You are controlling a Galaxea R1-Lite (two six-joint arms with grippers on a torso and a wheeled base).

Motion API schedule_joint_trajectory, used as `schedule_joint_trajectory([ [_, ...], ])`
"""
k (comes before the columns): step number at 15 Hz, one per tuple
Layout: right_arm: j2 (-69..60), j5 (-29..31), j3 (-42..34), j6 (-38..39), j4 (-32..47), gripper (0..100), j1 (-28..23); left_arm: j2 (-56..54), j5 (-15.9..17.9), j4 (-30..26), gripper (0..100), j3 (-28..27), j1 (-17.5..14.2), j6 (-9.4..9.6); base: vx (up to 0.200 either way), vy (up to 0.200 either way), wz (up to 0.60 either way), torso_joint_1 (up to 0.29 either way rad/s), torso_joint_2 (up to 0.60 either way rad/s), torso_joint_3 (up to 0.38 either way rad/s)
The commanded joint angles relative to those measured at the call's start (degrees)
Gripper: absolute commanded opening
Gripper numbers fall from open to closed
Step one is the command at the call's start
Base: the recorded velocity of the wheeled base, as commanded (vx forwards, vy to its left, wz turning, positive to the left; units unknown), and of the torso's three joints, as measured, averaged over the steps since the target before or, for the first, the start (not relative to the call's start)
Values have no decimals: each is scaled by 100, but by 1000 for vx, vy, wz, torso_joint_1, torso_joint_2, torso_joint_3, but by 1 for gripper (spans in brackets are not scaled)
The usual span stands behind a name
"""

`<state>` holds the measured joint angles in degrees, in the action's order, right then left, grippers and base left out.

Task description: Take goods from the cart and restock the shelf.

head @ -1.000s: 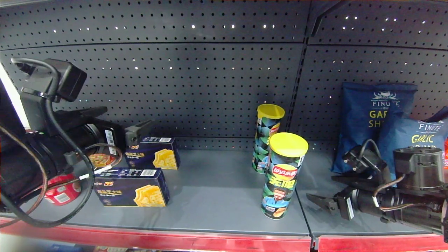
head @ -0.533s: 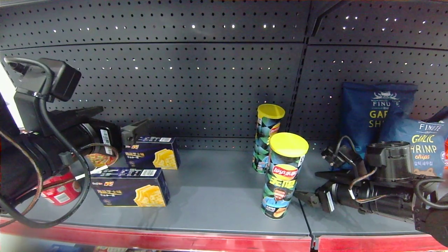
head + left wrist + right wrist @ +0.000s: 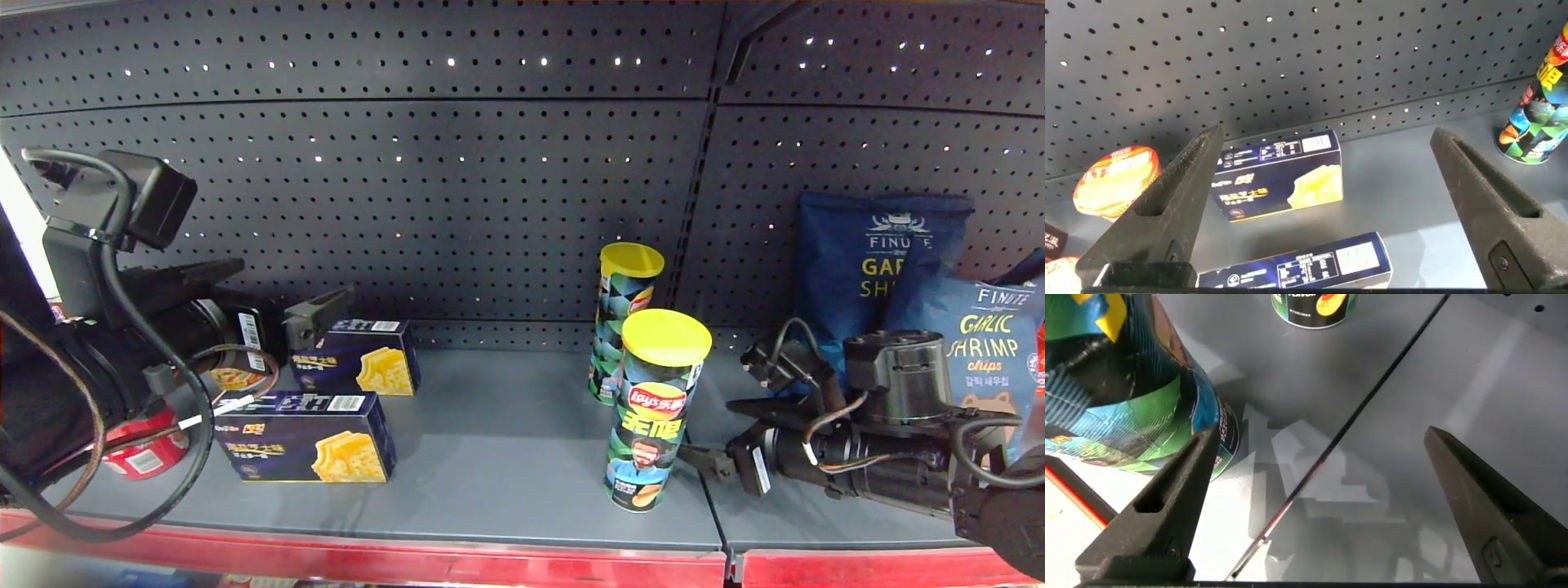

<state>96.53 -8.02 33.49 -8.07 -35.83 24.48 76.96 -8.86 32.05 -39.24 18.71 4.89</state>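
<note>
Front chip can (image 3: pixel 657 408): yellow lid, green and black printed body, upright on the gray shelf (image 3: pixel 506 441), near its red front lip (image 3: pixel 408 559). A second, matching can (image 3: pixel 624 322) stands just behind it, nearer the pegboard wall (image 3: pixel 408 204).

Right gripper (image 3: pixel 1323 434): low over the shelf just right of the front can, fingers spread wide and holding nothing. One fingertip (image 3: pixel 694 457) is against the can's lower right side; I cannot tell if it touches. A seam between shelf panels runs just right of the can.

Open room: bare shelf left of the cans as far as two dark blue boxes (image 3: pixel 310 437).

Left gripper (image 3: pixel 1327 135): fingers wide apart, empty, hovering by the boxes at far left, with a noodle cup (image 3: pixel 1114 180) beside them.

Blue snack bags (image 3: pixel 873 261) lean on the wall at right.
</note>
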Motion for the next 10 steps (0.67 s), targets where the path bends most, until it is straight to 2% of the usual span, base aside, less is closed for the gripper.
schedule_joint_trajectory([
  [1, 24, 2, 9, -2, -3, 100, 31, 30, -1, 3, 100, 4, 1, -5, 0, 0, 0, 0, 0, 0],
  [5, -134, 11, -53, -2, -3, 100, -136, 3, -1, 12, 100, 75, -8, -5, 0, 0, 0, 0, 0, 0],
  [8, -899, 64, -202, 16, 6, 100, -198, -269, -1, 21, 100, 259, -17, 3, 0, 0, 0, 0, 0, 0],
  [10, -1637, 257, -404, 34, 14, 100, -224, -788, -1, 12, 100, 637, -43, 3, 0, 0, 0, 0, 0, 0],
])
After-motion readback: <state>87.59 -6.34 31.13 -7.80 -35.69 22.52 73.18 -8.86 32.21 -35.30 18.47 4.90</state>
